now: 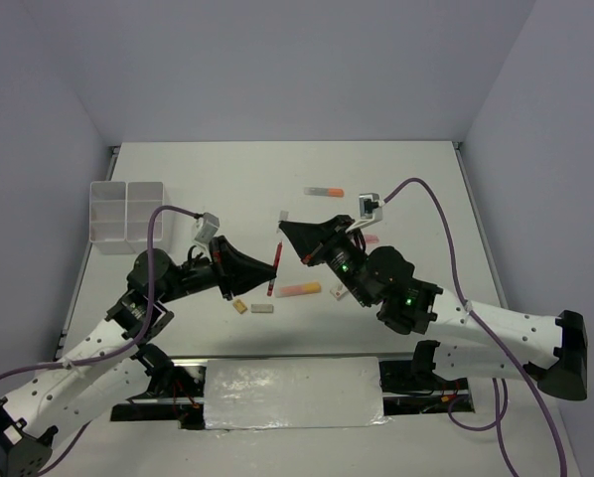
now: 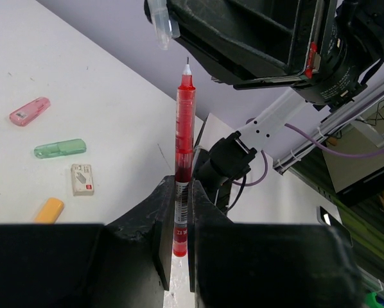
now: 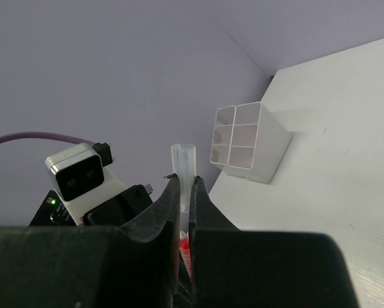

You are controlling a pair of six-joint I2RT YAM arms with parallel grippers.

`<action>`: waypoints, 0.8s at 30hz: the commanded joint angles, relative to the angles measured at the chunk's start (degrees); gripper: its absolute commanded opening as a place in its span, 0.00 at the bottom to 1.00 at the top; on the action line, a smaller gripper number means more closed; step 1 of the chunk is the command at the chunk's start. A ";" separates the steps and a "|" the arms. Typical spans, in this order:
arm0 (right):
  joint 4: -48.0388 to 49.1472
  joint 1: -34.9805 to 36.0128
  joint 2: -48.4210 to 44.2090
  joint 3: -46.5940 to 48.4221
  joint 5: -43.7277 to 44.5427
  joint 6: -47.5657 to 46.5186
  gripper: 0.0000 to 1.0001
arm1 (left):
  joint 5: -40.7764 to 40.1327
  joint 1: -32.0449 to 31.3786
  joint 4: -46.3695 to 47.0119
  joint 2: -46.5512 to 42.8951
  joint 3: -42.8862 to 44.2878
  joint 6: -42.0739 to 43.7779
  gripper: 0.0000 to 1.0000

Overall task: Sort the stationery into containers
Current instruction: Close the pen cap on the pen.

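Divided box sits on the table, well off to the left of the left gripper. That gripper is clamped tight on the lower barrel of a red pen — uncapped, tip pointing away from the fingers, held off the table. Just past the tip is the right gripper, pinched closed on the clear cap, open end out. The pen looks light, stiff and smooth, so it will likely pivot in a pinch — a mid-barrel hold is safer. The cap is thin and could slip or crack, so squeeze gently. Green marker and eraser lie loose below the grippers.
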 commanded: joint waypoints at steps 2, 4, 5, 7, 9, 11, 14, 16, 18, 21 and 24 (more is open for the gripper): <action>3.20 0.71 -1.61 0.48 1.79 -1.85 0.00 | -0.83 -0.30 1.58 -0.09 0.90 1.60 0.00; 3.20 0.71 -1.61 0.56 1.53 -1.94 0.00 | -1.10 -0.30 1.41 -0.18 0.99 1.69 0.00; 3.28 0.63 -1.61 0.56 1.44 -1.94 0.00 | -1.10 -0.30 1.24 -0.09 0.99 1.86 0.00; 3.20 0.63 -1.43 0.65 1.36 -1.95 0.00 | -1.36 -0.30 1.06 0.17 1.08 2.12 0.00; 2.93 0.71 -1.17 0.56 1.53 -1.51 0.00 | -1.80 -0.30 0.88 -0.09 0.99 2.30 0.00; 2.84 0.71 -1.08 0.30 1.71 -1.16 0.00 | -2.24 -0.30 0.45 -0.26 1.17 2.56 0.00; 2.67 0.71 -0.64 0.47 1.36 -0.89 0.00 | -2.42 -0.30 0.09 0.09 1.60 2.92 0.00; 2.67 0.89 -0.55 0.56 1.36 -0.98 0.00 | -2.33 -0.29 0.00 0.17 1.78 3.09 0.00; 2.67 0.98 -0.46 0.48 1.44 -1.15 0.00 | -2.59 -0.30 -0.17 0.18 1.87 3.27 0.00; 2.32 0.98 -0.20 0.56 1.62 -1.24 0.00 | -2.94 -0.30 -0.61 -0.26 2.05 3.53 0.00; 2.40 0.98 0.06 0.39 1.44 -0.89 0.00 | -3.30 -0.30 -1.05 -0.44 2.31 3.88 0.00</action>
